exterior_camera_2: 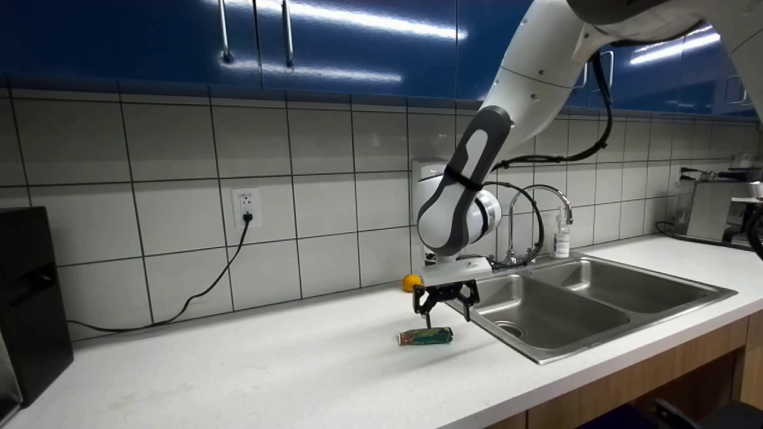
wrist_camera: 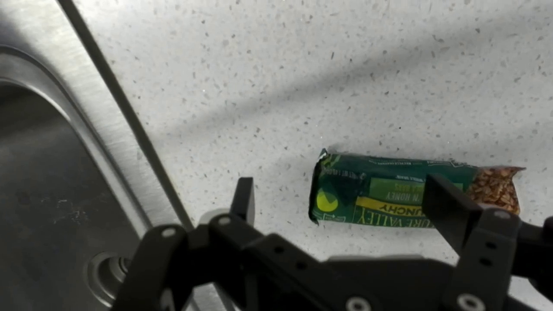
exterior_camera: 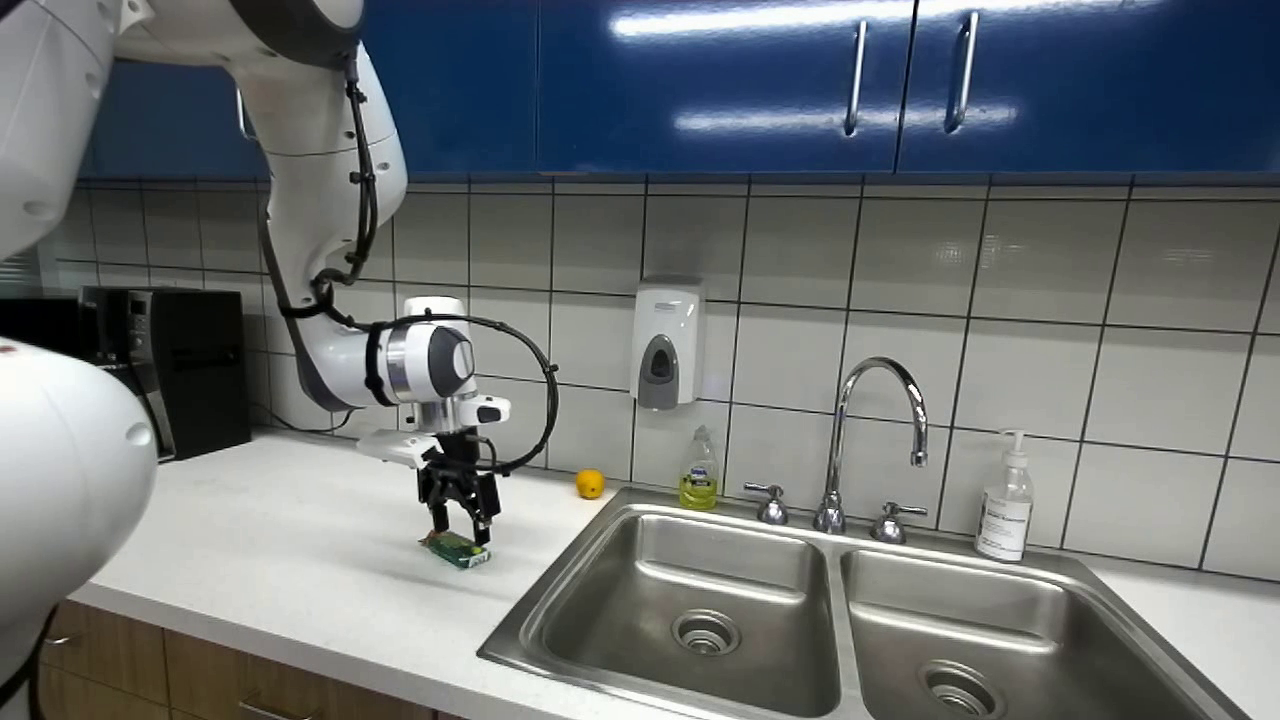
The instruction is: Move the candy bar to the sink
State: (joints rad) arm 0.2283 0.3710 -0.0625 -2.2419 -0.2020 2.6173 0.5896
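The candy bar (exterior_camera: 457, 551) lies flat on the white counter, in a dark green wrapper, torn or clear at one end with brown content showing. It also shows in an exterior view (exterior_camera_2: 430, 336) and the wrist view (wrist_camera: 389, 190). My gripper (exterior_camera: 461, 531) is open and points down just above the bar; it also shows in an exterior view (exterior_camera_2: 447, 322) and the wrist view (wrist_camera: 339, 190). In the wrist view one finger overlaps the bar and the other is off its end. I cannot tell whether a fingertip touches it. The double-basin steel sink (exterior_camera: 847, 630) is beside the bar; its rim (wrist_camera: 99, 116) is near.
A small yellow-orange object (exterior_camera: 590, 484) sits by the tiled wall. A dish soap bottle (exterior_camera: 699, 475), the curved faucet (exterior_camera: 848, 430) and a pump bottle (exterior_camera: 1005, 512) stand along the sink's back. A black appliance (exterior_camera_2: 33, 310) stands on the counter, with a cord to the wall.
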